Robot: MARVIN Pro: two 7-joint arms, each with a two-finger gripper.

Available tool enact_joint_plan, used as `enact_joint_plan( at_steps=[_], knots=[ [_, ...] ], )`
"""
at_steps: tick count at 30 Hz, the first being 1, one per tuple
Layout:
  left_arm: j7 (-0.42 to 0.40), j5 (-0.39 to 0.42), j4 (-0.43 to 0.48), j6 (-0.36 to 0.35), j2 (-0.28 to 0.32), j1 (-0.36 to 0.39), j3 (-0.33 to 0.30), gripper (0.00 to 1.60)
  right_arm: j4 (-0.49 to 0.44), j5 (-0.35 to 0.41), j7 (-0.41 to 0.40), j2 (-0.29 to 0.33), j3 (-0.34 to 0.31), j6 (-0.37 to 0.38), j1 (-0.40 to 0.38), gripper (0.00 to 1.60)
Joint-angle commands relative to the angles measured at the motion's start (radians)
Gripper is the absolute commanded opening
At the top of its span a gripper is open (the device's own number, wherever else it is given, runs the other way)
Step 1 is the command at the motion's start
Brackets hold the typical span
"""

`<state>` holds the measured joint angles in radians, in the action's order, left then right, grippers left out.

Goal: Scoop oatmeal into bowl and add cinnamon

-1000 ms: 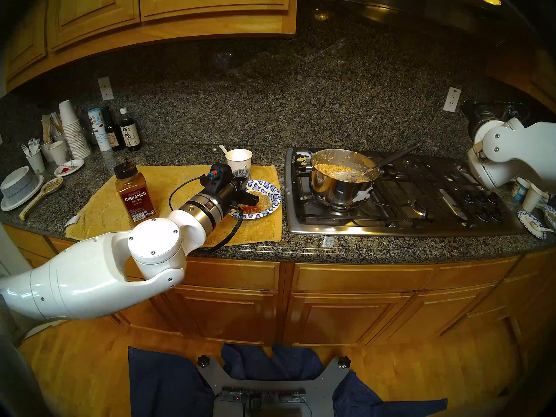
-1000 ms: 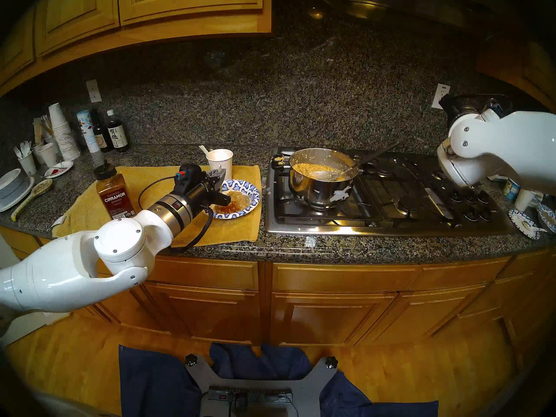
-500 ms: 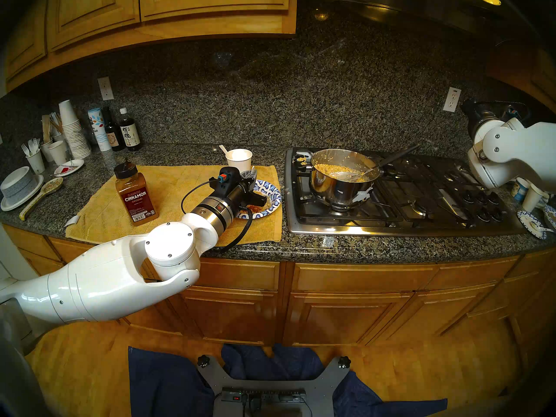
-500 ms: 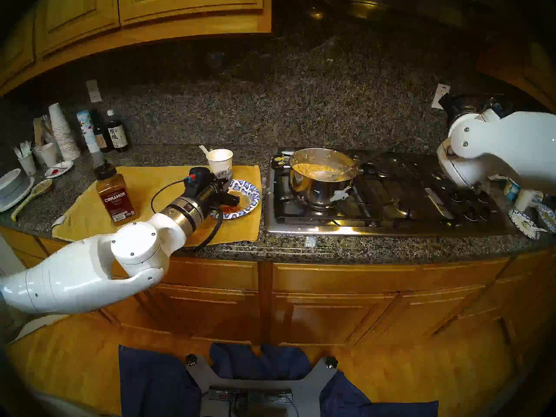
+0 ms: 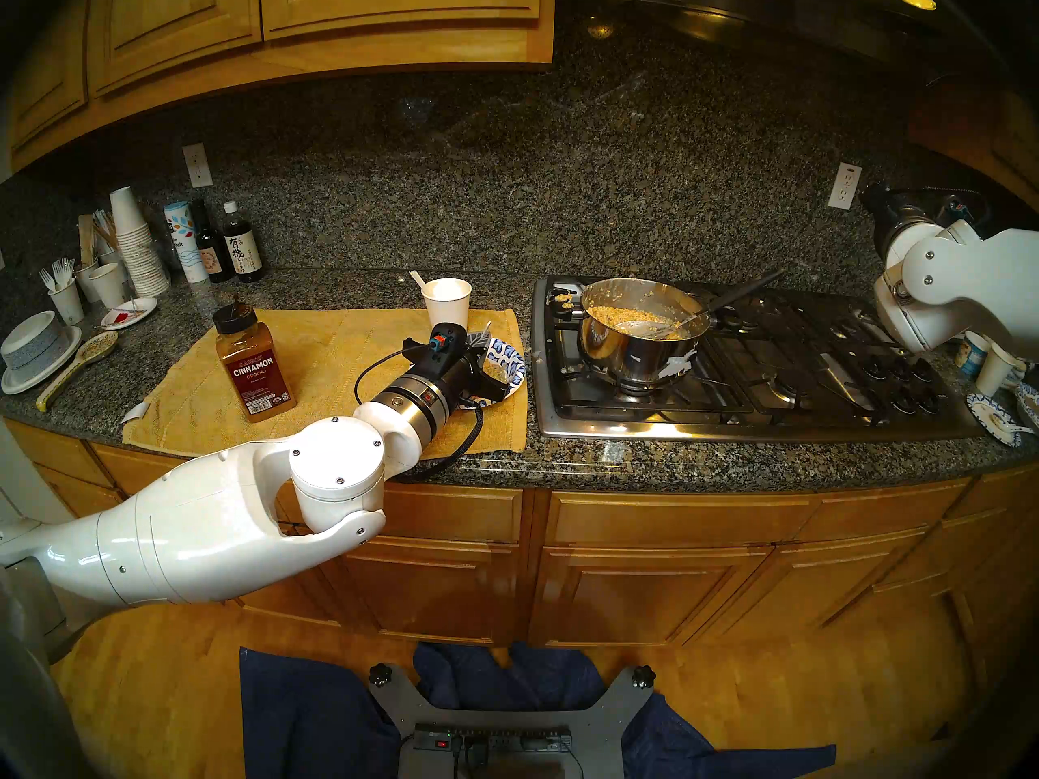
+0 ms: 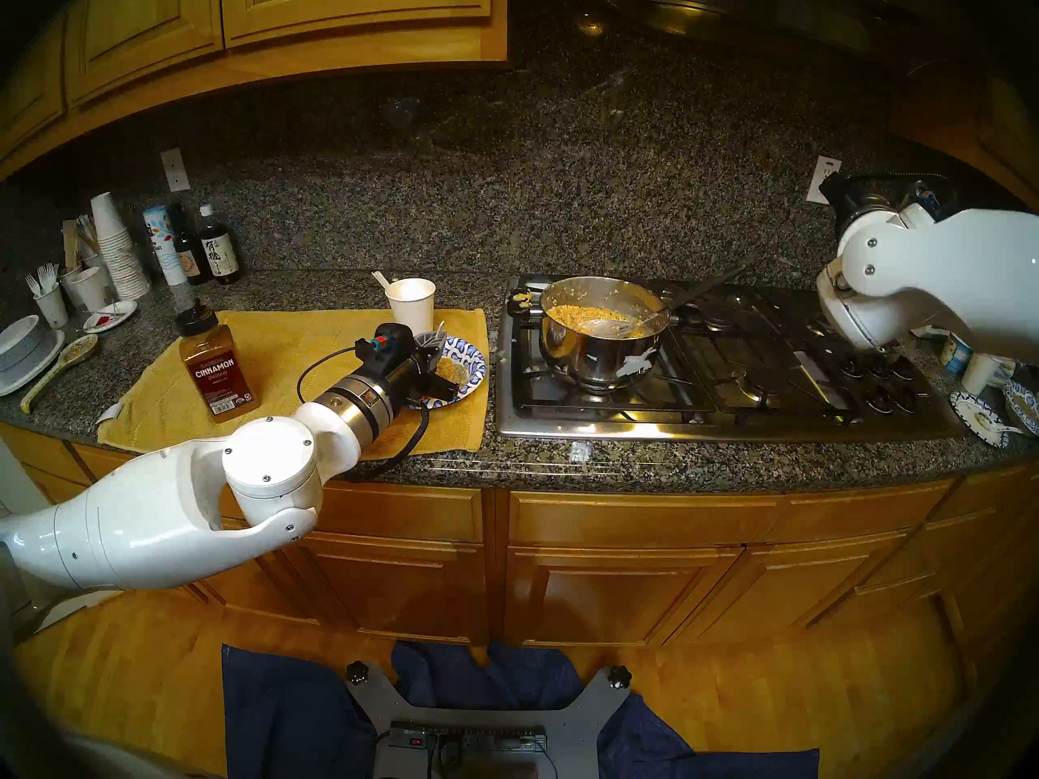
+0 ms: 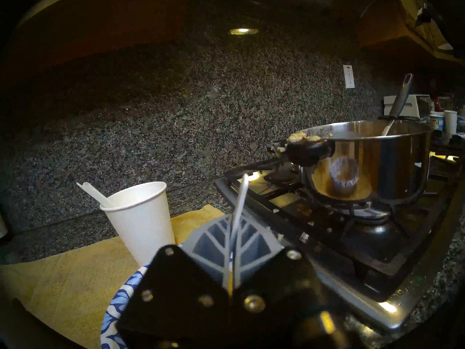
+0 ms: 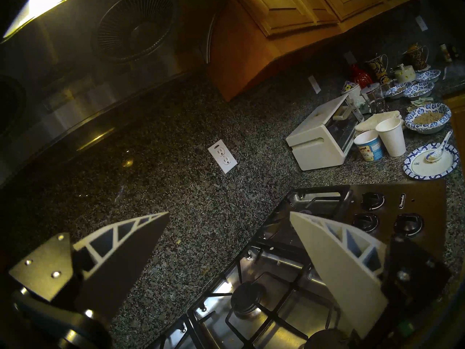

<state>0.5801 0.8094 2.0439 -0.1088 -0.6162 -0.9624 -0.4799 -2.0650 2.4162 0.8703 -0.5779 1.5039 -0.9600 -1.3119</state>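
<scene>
Presently, at far left of the bench (image 5: 562,468), spare cups, bottles and a grey bowl stand apart from the work. Next comes the yellow towel (image 5: 337,356). On its left part the cinnamon (image 5: 254,362) stands upright, black cap on, touched by nothing.

Right of it, the left claw (image 7: 234,242) points level over the bowl (image 5: 514,362), which sits on the towel's right end just in front of a white cup (image 5: 447,300). The claw is fully closed, its fingers (image 7: 216,240) pinched on a thin white handle (image 7: 240,202), apparently a plastic spoon; the working end is hidden beneath the claw. The bowl holds oatmeal (image 5: 495,370), much of it hidden by the wrist, so whether cinnamon is on it cannot be confirmed.

Further right, the pot (image 5: 641,334) sits on the stove (image 5: 787,390) with more oatmeal and a metal ladle (image 5: 646,328) resting inside. At far right the right claw (image 8: 226,252) hangs level above the stove's knobs, fingers (image 8: 334,260) spread wide, holding nothing.

Judgement: scooping looks finished; the step in hand is working the spoon in the bowl, likely delivering or stirring spice. The next move calls for lowering the spoon end into the oatmeal without snagging the light paper rim or dragging the bowl along the towel.
</scene>
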Motion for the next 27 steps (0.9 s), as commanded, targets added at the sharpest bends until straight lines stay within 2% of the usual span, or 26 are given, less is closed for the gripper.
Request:
enact_joint_plan(
  at_steps=[1,3,4,15,23,26,27],
  knots=[
    [0.017,-0.014,0.026,-0.034,-0.008,0.036,-0.018,0.73,0.007,-0.029,0.100,0.003,-0.026,0.000,-0.024,1.60],
    [0.021,-0.013,0.028,-0.044,-0.010,0.037,-0.019,1.44,0.007,-0.030,0.100,0.004,-0.026,0.000,-0.024,1.60],
    [0.022,-0.012,0.029,-0.048,-0.011,0.037,-0.019,1.60,0.007,-0.030,0.100,0.004,-0.026,0.000,-0.024,1.60],
    [0.038,-0.001,0.047,-0.079,-0.023,0.038,-0.031,1.60,0.007,-0.033,0.095,0.008,-0.026,0.000,-0.024,1.60],
    [0.041,0.015,0.132,-0.079,0.018,0.046,-0.064,1.60,0.009,-0.023,0.074,0.007,-0.021,0.000,-0.024,1.60],
    [0.047,0.049,0.198,-0.062,0.040,0.055,-0.107,1.60,0.009,-0.015,0.057,0.007,-0.017,0.000,-0.024,1.60],
    [0.044,0.056,0.192,-0.047,0.029,0.061,-0.119,1.60,0.010,-0.013,0.052,0.007,-0.016,0.000,-0.024,1.60]
  ],
)
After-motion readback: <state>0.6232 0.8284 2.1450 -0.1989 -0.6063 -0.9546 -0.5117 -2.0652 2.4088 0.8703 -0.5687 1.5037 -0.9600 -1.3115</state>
